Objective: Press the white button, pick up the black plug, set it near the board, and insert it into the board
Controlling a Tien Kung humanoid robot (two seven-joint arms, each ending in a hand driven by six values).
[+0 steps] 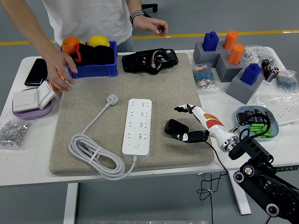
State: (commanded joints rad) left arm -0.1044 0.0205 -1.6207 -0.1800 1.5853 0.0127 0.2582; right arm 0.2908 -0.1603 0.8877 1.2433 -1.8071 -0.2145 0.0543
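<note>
1. The right robot hand [189, 122] reaches in from the lower right of the frame over the grey felt mat [93, 100], its fingers spread and released, grasping nothing.
2. The black plug [176, 127] lies on the mat right of centre, just under the robot hand; whether a fingertip touches it cannot be told. Its thin black cable [209, 154] trails off the desk's near edge.
3. The white power strip [138, 126] lies lengthwise at the middle of the mat, just left of the plug and apart from it, with its round white button [135, 145] at the near end.
4. The strip's white cord [91, 154] is coiled at the lower left of the mat, and its white plug [111, 99] rests left of the strip.
5. At the upper left a person's hand [60, 70] rests by the blue bin [91, 65] holding an orange [70, 44] and a lemon [98, 41]; the other hand [152, 24] is raised at the top of the frame.
6. A black device [149, 60] sits at the mat's far edge.
7. On the white desk [28, 149], grey blocks with blue and orange pegs [229, 56] stand at the upper right, and a tray of green batteries [259, 126] lies right of the robot hand.
8. A phone [33, 72], wall switches [32, 98] and a bag of screws [11, 130] sit at the left.
</note>
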